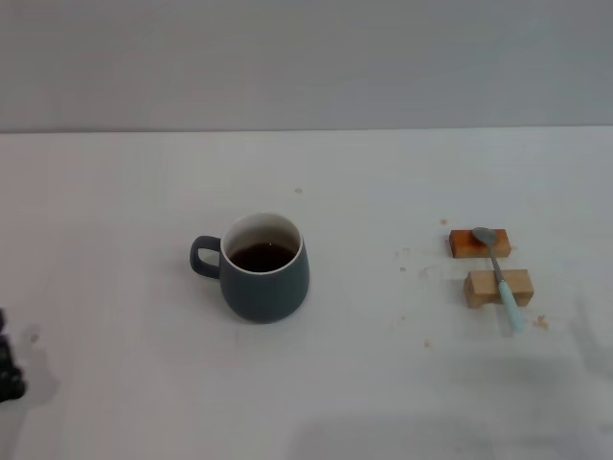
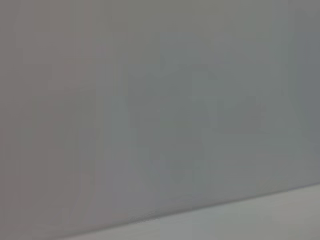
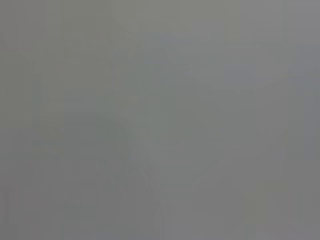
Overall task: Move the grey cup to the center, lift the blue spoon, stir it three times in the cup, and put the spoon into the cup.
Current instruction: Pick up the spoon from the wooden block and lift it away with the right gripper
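The grey cup stands upright on the white table, well apart from the left gripper, off to that gripper's right and farther from the robot. Its loop handle is on the side turned toward that gripper, and dark brown liquid sits inside against the white inner wall. The blue spoon lies farther again from the left gripper, beyond the cup on the table's right side, with nothing holding it. Its grey metal bowl rests on a reddish wooden block. Its neck and pale blue handle cross a lighter wooden block set just nearer the robot. The handle's tip pokes out past that block over the table. The two blocks lie just beside each other with a narrow gap between them, and a few small crumbs are scattered on the table around them. Only a dark sliver of the left gripper shows, at the near left edge of the head view, low over the table and touching neither cup nor spoon; whether it is released or clenched cannot be told. The right gripper appears in none of the views. Behind the table runs a plain grey wall. The left wrist view shows flat grey with a pale strip along one edge, and the right wrist view shows flat grey only.
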Robot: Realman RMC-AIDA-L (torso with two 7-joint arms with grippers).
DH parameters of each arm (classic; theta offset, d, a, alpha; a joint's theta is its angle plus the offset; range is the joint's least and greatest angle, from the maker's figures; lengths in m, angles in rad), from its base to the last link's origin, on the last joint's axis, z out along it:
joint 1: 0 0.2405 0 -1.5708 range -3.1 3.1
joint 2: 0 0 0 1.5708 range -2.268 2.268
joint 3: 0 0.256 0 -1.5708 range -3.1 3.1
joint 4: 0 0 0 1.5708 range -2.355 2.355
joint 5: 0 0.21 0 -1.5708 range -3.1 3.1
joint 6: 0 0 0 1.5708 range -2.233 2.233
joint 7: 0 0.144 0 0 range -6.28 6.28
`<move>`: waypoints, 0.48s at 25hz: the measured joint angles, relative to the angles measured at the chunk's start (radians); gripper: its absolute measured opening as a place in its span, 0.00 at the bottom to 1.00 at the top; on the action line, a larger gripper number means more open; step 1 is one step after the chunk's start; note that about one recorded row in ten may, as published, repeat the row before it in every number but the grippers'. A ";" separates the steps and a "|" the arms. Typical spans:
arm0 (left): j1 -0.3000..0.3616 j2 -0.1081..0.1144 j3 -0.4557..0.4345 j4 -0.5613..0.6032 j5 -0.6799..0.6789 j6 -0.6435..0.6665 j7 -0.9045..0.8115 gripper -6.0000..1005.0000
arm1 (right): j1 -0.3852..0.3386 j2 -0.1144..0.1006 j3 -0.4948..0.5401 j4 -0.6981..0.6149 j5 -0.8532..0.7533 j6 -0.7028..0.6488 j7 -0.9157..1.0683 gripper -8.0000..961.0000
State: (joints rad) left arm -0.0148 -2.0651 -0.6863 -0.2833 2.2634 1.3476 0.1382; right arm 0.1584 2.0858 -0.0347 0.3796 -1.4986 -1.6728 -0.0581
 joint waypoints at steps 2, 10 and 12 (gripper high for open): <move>0.000 0.000 0.000 0.000 0.000 0.000 0.000 0.00 | 0.000 0.001 -0.018 0.007 0.000 0.008 0.000 0.78; 0.012 0.000 -0.068 0.090 -0.002 0.005 -0.156 0.00 | -0.009 0.001 -0.080 0.037 0.000 0.108 0.001 0.78; 0.012 0.000 -0.069 0.091 -0.002 0.004 -0.157 0.00 | -0.012 0.000 -0.081 0.034 0.000 0.118 0.001 0.78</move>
State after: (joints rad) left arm -0.0032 -2.0650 -0.7550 -0.1926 2.2611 1.3520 -0.0183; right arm 0.1462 2.0863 -0.1155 0.4132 -1.4986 -1.5544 -0.0568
